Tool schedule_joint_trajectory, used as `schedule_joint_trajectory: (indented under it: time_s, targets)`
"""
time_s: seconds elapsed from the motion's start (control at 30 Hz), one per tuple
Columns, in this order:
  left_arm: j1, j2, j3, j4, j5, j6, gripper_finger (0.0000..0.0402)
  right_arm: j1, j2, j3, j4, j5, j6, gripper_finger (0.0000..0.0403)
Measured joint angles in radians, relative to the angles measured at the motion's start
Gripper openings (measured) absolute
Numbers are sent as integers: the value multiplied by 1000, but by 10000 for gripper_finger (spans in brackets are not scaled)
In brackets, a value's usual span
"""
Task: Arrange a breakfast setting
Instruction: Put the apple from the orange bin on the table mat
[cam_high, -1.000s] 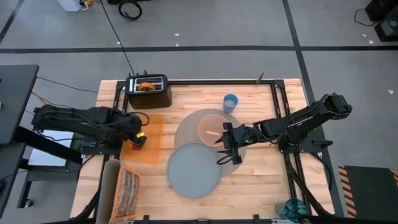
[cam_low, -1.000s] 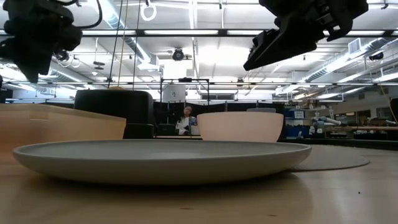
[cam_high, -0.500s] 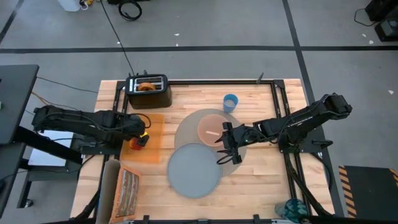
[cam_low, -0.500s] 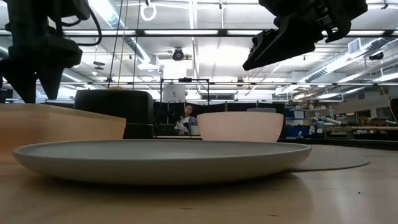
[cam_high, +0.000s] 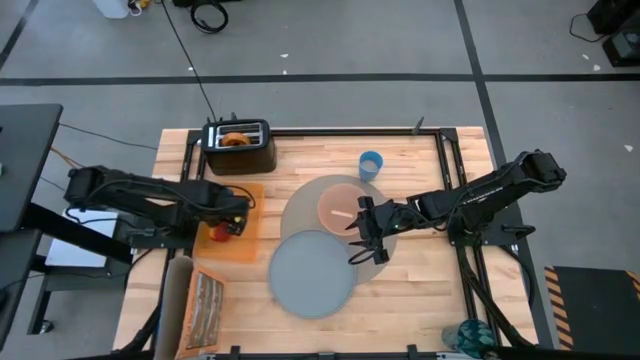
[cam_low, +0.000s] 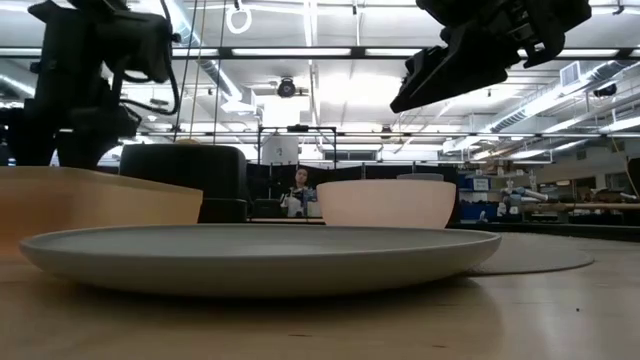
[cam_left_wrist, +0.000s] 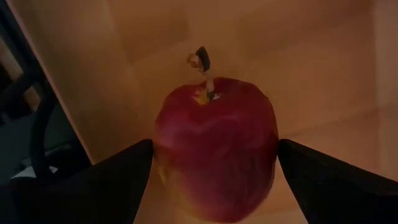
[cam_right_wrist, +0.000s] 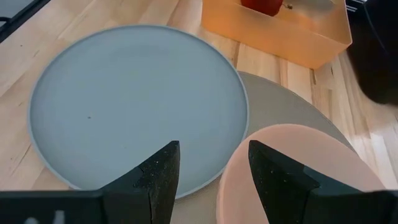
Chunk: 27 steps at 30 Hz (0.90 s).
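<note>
The left gripper (cam_high: 236, 217) straddles the red apple (cam_left_wrist: 214, 146) with fingers spread wide, the apple sitting in the orange tray (cam_high: 250, 205) left of the grey plate (cam_high: 313, 272). The right gripper (cam_high: 357, 232) hangs half-open over that plate's right edge, holding nothing, beside the pink bowl (cam_high: 343, 206).

A red apple (cam_left_wrist: 214, 146), faintly streaked with yellow near its dark stem, sits in a translucent orange tray (cam_high: 232, 222). The plate (cam_high: 314, 272) is plain blue-grey, the round mat (cam_high: 300, 208) grey-tan, the bowl (cam_high: 345, 207) soft pink, the cup (cam_high: 371, 165) blue. The toaster (cam_high: 239, 148) is black; the tabletop (cam_high: 420, 290) is pale striped wood.
</note>
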<state>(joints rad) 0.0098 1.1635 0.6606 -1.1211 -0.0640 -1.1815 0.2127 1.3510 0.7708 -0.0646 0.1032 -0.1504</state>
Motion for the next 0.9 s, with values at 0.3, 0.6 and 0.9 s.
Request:
schedule_joint_trajectory:
  time_s: [0.3,0.6,0.9]
  targets:
    - [-15,33,9,88,22,13,355,0,0,0,-12,0,4,199]
    - [-52,34,11,124,39,-43,355,0,0,0,-20,0,20,199]
    - [-57,32,-35,223,47,-46,355,0,0,0,-43,0,19,214]
